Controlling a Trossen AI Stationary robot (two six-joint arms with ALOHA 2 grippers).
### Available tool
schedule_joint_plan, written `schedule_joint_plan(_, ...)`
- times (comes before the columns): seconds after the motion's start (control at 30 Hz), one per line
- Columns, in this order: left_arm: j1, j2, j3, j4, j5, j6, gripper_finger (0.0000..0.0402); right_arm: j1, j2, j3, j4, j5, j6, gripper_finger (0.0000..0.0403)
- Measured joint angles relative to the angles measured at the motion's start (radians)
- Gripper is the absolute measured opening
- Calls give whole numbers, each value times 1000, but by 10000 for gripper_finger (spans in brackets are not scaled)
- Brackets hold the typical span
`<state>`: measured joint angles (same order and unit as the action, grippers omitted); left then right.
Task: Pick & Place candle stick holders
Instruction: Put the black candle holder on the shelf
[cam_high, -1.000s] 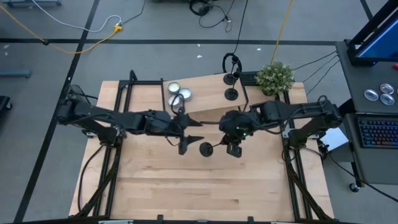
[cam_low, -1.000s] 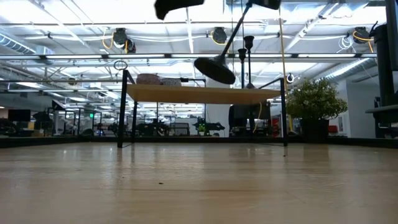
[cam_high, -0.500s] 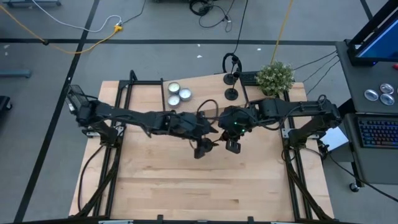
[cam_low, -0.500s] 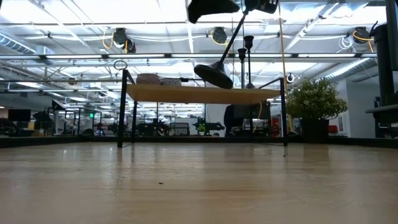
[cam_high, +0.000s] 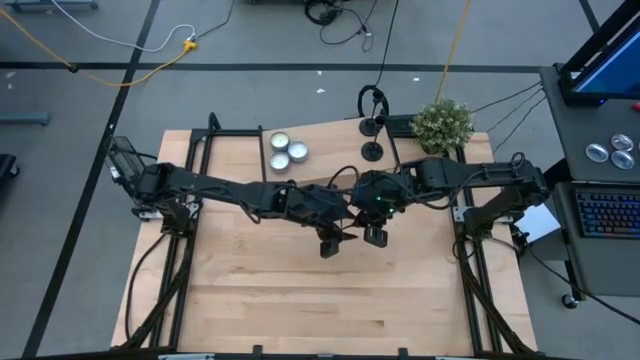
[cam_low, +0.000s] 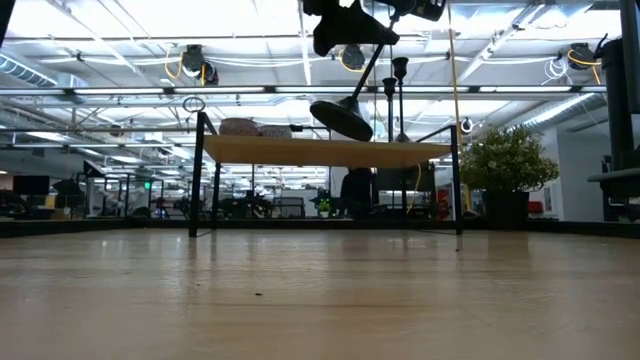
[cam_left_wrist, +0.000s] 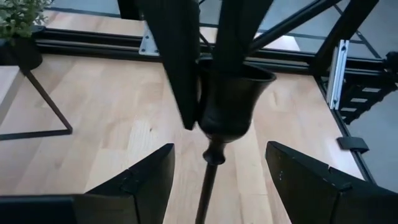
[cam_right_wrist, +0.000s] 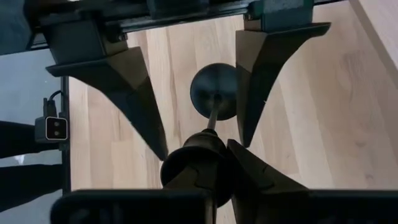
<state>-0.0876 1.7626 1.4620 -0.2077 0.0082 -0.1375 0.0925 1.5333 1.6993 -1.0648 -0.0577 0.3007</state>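
Left wrist view: the right gripper (cam_left_wrist: 208, 74) pinches one candle stick holder (cam_left_wrist: 229, 102) by its cup, aloft; the left gripper (cam_left_wrist: 217, 152) gapes wide astride its stem, not gripping; no other holders are in view beyond both grippers, and placing this one seems still ahead.

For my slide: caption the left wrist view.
Open left end effector straddles the candle stick holder gripped by the right end effector.
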Motion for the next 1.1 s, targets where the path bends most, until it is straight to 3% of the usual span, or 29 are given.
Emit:
schedule_joint_plan(0.13,5,0,0,-1,-1,-3,231,0,0,0,-2,-18,-5,10)
schedule_joint_plan(0.4,5,0,0,-7,1,19,128,0,0,0,-3,-23,-8,10)
schedule_joint_plan(0.8,5,0,-1,-54,10,53,18,0,0,0,-1,-25,-11,10)
schedule_joint_plan(1.1,5,-1,-1,-53,36,60,11,1,0,0,8,-30,-8,10)
